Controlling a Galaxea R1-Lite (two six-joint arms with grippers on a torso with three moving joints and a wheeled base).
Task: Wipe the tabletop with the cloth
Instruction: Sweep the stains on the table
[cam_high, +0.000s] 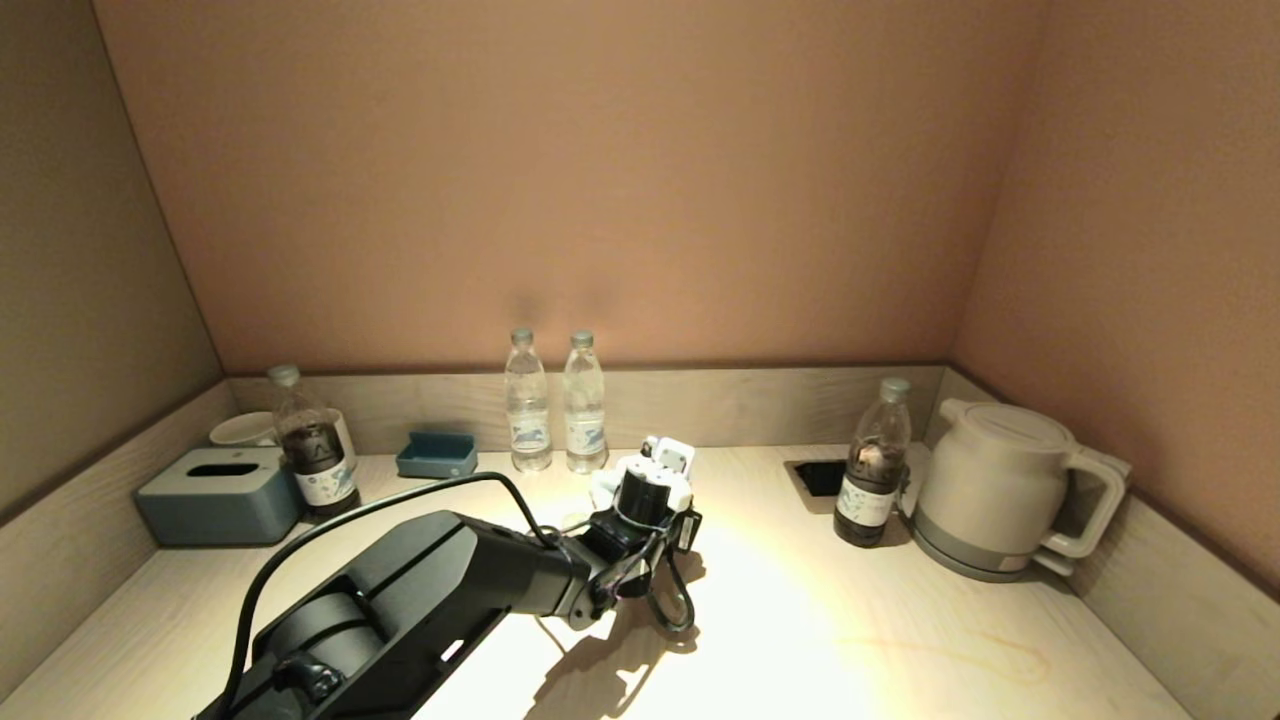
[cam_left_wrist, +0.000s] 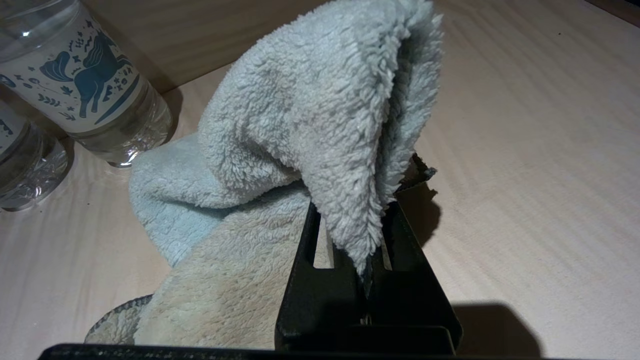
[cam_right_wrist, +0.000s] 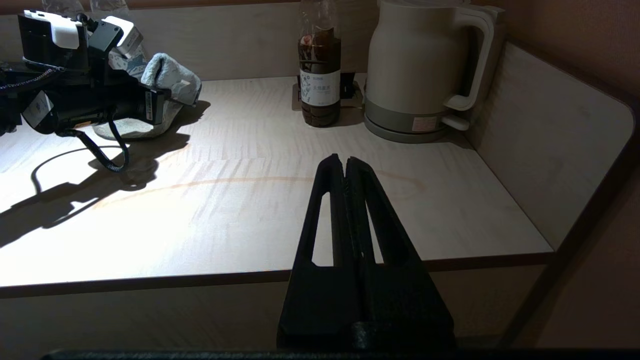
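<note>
A fluffy light-blue cloth (cam_left_wrist: 300, 125) lies bunched on the pale wooden tabletop (cam_high: 800, 620), close to two water bottles at the back. My left gripper (cam_left_wrist: 352, 212) is shut on a raised fold of the cloth; the rest of it rests on the table. The cloth also shows in the head view (cam_high: 603, 488) and in the right wrist view (cam_right_wrist: 170, 75). A faint brown curved mark (cam_right_wrist: 240, 181) runs across the tabletop toward the right. My right gripper (cam_right_wrist: 345, 162) is shut and empty, held off the table's front edge.
Two clear water bottles (cam_high: 527, 400) (cam_high: 585, 400) stand at the back wall. A dark-drink bottle (cam_high: 872, 460) and a white kettle (cam_high: 1000, 490) stand at the right. A grey tissue box (cam_high: 215, 495), another dark bottle (cam_high: 312, 445) and a blue tray (cam_high: 436, 455) stand at the left.
</note>
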